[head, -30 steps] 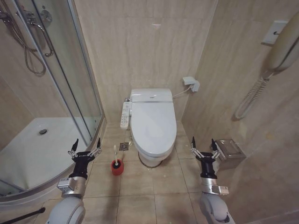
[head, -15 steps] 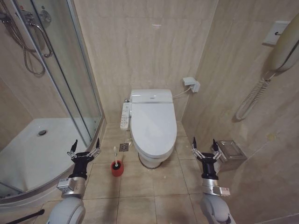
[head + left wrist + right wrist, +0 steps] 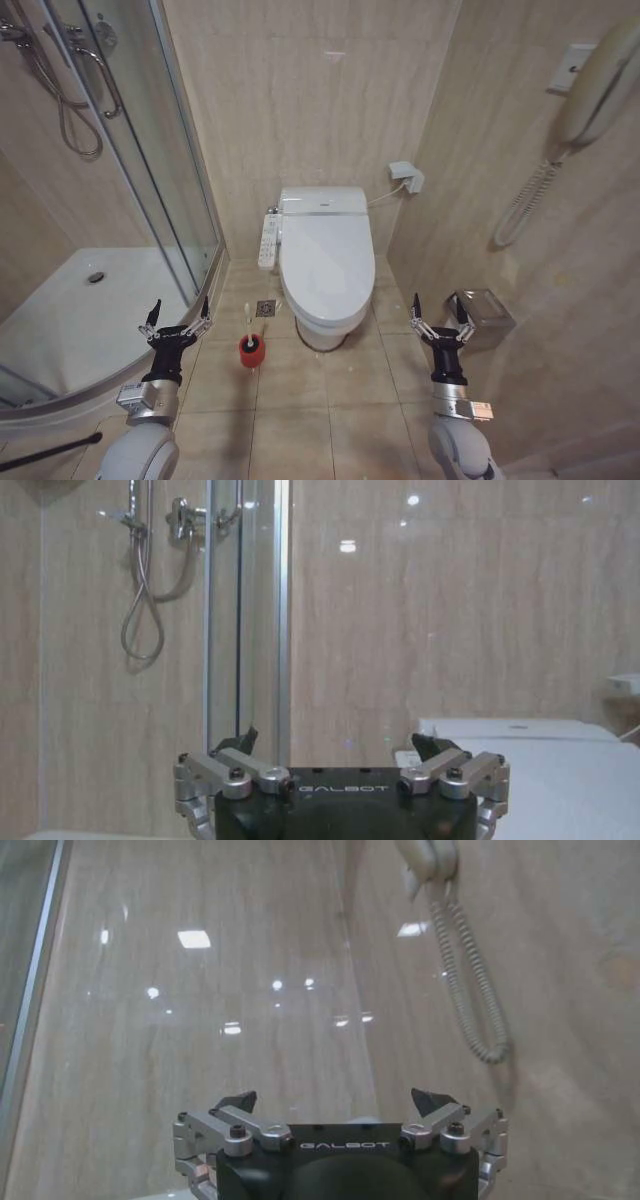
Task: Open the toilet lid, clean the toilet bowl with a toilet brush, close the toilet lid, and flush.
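Note:
The white toilet lid (image 3: 326, 256) lies shut over the toilet bowl (image 3: 322, 327) against the back wall in the head view. The toilet brush (image 3: 248, 322) stands with its slim white handle upright in a small red cup (image 3: 252, 352) on the floor, just left of the bowl. My left gripper (image 3: 177, 319) is held up, open and empty, left of the brush beside the shower rim. On the other side of the toilet my right gripper (image 3: 439, 315) is open and empty as well. The left wrist view shows the open left gripper (image 3: 340, 744) with the lid (image 3: 555, 751) behind it.
A glass shower cabin with a white tray (image 3: 70, 312) fills the left side. A control panel (image 3: 268, 243) hangs on the toilet's left. A metal box (image 3: 480, 316) is mounted on the right wall, and a wall phone (image 3: 590, 95) with a coiled cord hangs above.
The whole head view has shifted slightly, so the camera moved. Both grippers stay raised and open in the same pose; the toilet and brush have not moved.

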Motion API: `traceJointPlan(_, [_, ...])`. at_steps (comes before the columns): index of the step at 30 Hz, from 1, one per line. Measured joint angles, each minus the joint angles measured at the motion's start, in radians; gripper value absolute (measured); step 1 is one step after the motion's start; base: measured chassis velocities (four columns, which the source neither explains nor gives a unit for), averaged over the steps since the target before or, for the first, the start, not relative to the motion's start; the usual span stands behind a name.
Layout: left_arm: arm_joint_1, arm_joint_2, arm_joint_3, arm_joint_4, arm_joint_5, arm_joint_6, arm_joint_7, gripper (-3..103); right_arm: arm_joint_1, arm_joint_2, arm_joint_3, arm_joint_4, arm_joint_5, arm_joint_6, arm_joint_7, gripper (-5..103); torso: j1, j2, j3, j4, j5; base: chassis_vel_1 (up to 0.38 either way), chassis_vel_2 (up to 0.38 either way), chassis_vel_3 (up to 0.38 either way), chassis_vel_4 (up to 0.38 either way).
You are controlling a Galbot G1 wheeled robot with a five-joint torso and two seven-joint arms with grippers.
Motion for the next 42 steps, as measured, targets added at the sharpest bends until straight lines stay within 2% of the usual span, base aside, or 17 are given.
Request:
traceJointPlan(8, [-0.001,-0.001,-0.004,-0.003,0.000,-0.004,0.000,100,-0.007,-0.002,0.006,-0.001,0.005,0.001,0.001,100,0.001,0.000,0.001,0.0005,-0.0001,0.010,-0.012,-0.017,0.007])
traceJointPlan(14, [0.018,-0.011,-0.012,-0.033,0.000,-0.005,0.000,100,-0.029,-0.009,0.003,0.011,0.025,0.004,-0.006,100,0.001,-0.001,0.001,0.0000,0.0000,-0.011,0.016,0.021,-0.009])
traceJointPlan(19, [0.068,-0.034,-0.027,-0.084,0.006,-0.007,-0.001,100,-0.069,-0.020,0.001,0.061,0.035,0.007,-0.025,100,0.001,-0.001,0.000,0.0002,0.0000,0.000,0.000,0.000,0.000])
traceJointPlan(23, [0.125,-0.064,-0.039,-0.126,0.045,-0.018,-0.004,100,-0.108,-0.022,0.019,0.122,0.030,-0.001,-0.011,100,0.001,0.000,0.000,0.0003,0.0000,0.000,0.000,0.000,0.000])
traceJointPlan(27, [0.172,-0.107,-0.039,-0.153,0.081,-0.037,-0.005,100,-0.171,-0.027,0.031,0.197,0.027,-0.046,0.035,100,0.001,-0.001,0.000,0.0002,0.0001,0.000,0.000,0.000,0.000])
traceJointPlan(34, [0.193,-0.142,-0.015,-0.183,0.074,-0.026,0.021,100,-0.257,-0.043,0.044,0.268,0.013,-0.091,0.063,100,0.001,0.000,0.000,0.0000,0.0001,0.000,0.000,0.000,0.000])
traceJointPlan(38, [0.142,-0.149,-0.015,-0.176,0.035,0.009,0.060,100,-0.260,-0.075,0.030,0.304,0.023,-0.186,0.111,100,0.001,0.000,0.000,0.0000,0.0000,0.000,0.000,0.000,0.000])
traceJointPlan(39, [0.142,-0.149,-0.015,-0.176,0.035,0.009,0.060,100,-0.260,-0.075,0.030,0.304,0.023,-0.186,0.111,100,0.001,0.000,0.000,0.0000,0.0000,0.000,0.000,0.000,0.000])
traceJointPlan(42, [0.116,-0.145,-0.026,-0.156,-0.012,0.048,0.068,100,-0.263,-0.086,0.015,0.337,0.016,-0.290,0.150,100,0.001,0.000,0.000,0.0002,0.0000,0.000,0.000,0.000,0.000])
